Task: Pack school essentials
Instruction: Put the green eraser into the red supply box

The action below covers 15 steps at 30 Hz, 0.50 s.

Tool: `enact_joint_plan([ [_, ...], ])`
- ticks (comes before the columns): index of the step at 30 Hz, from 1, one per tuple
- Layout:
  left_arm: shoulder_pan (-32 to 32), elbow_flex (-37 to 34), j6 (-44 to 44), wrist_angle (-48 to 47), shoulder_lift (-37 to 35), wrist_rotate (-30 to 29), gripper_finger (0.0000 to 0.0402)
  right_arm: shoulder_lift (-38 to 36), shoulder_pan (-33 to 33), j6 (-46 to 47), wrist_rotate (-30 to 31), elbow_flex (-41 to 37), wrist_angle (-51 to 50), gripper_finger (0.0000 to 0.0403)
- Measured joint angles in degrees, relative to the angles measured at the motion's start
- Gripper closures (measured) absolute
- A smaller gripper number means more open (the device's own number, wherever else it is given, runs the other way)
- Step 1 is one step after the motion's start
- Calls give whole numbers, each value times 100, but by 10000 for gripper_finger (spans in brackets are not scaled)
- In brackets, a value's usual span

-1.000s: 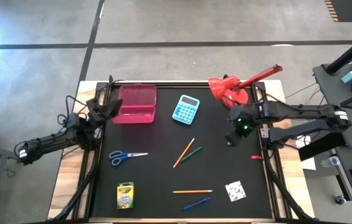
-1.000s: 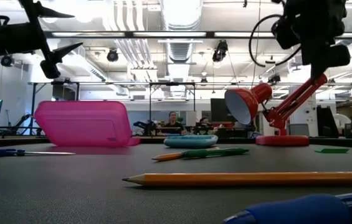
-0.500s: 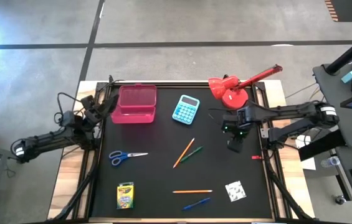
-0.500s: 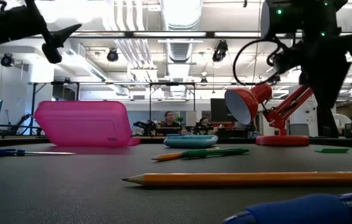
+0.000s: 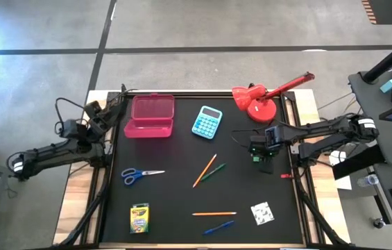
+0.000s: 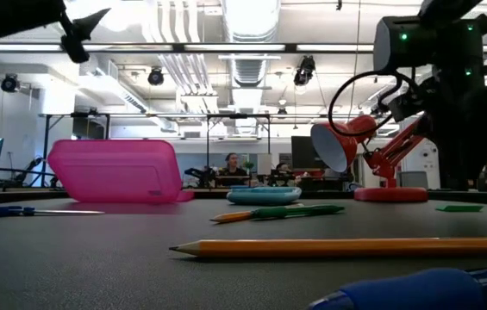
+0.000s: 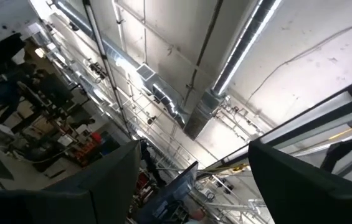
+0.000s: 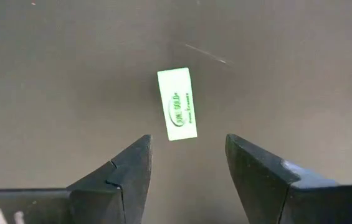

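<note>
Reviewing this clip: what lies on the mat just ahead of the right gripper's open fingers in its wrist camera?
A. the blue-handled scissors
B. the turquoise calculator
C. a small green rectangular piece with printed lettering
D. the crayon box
C: the right wrist view shows a small green rectangular piece flat on the black mat, beyond the open right gripper, untouched by either finger.

I'm counting on the mat one pink pencil case (image 5: 151, 116), one turquoise calculator (image 5: 207, 122), one red desk lamp (image 5: 259, 98), one pair of blue-handled scissors (image 5: 140, 175), two orange pencils (image 5: 204, 171), one green pencil (image 5: 213, 171), one blue pen (image 5: 218, 227), one crayon box (image 5: 139, 218), one white patterned square (image 5: 262, 213), one green eraser (image 8: 177, 104)
</note>
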Motion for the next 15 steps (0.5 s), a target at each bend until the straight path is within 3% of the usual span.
enact_joint_plan([
  [15,0,734,427,434,929,700,121,22,357,639,270,0,400,209],
])
